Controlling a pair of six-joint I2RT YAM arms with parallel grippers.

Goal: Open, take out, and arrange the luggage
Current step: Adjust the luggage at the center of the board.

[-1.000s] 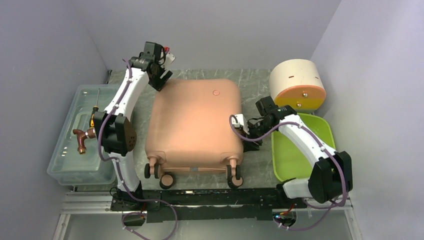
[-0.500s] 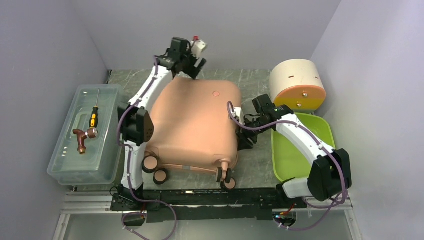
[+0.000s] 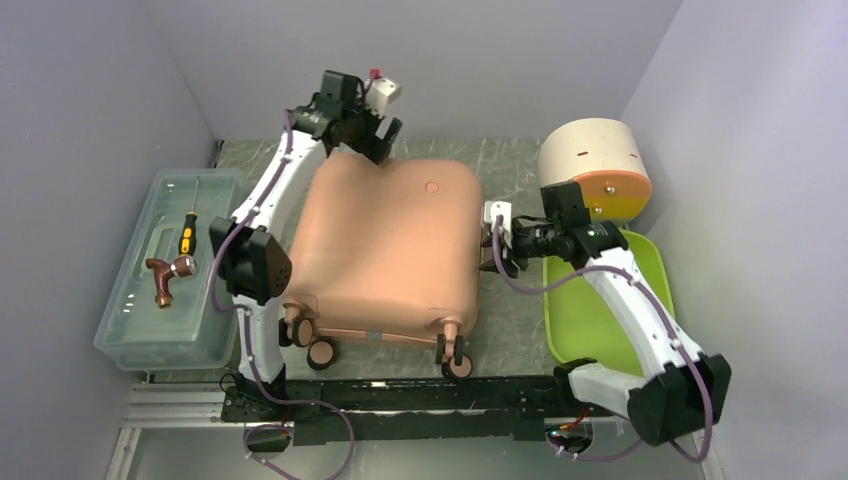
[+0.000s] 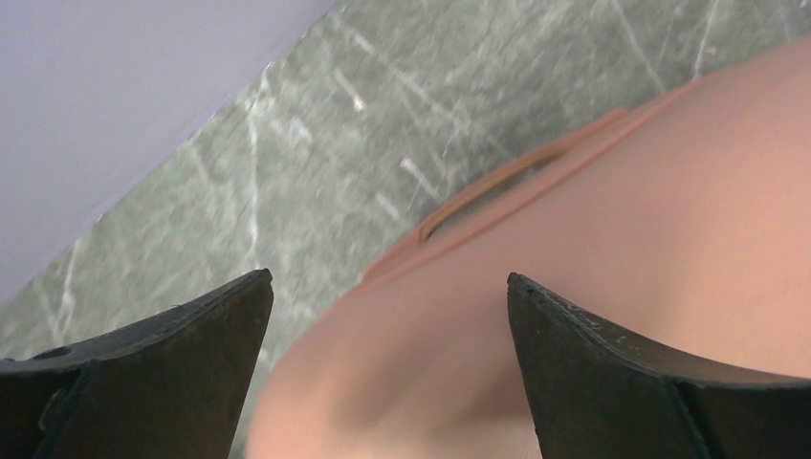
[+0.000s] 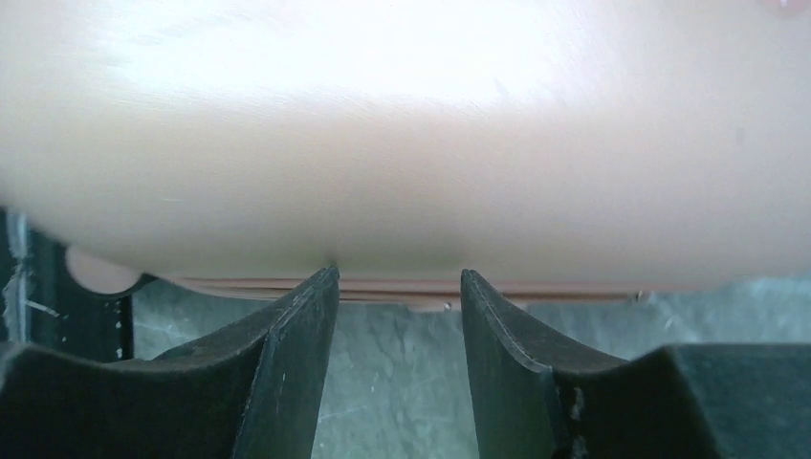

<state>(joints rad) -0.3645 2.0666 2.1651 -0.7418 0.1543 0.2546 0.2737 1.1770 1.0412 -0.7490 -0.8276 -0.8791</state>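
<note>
The luggage (image 3: 385,245), a salmon-pink hard-shell suitcase, lies flat and closed in the middle of the table, wheels (image 3: 320,350) toward the near edge. My left gripper (image 3: 375,140) hovers over its far left corner. In the left wrist view that gripper (image 4: 384,279) is wide open above the shell (image 4: 612,249), with the recessed handle (image 4: 516,182) just beyond. My right gripper (image 3: 500,255) points at the suitcase's right side. In the right wrist view it (image 5: 398,273) is partly open with nothing between the fingers, tips at the seam (image 5: 402,287).
A clear plastic bin (image 3: 130,330) at the left holds a screwdriver (image 3: 187,235) and a brown tool (image 3: 165,275). A lime-green tray (image 3: 585,320) lies at the right, with a cream-and-orange cylinder (image 3: 592,165) behind it. Walls close in on three sides.
The left arm swung from the suitcase's far left corner along its far edge and its jaws widened. The suitcase turned slightly and slid left. The right gripper drew back to the right.
</note>
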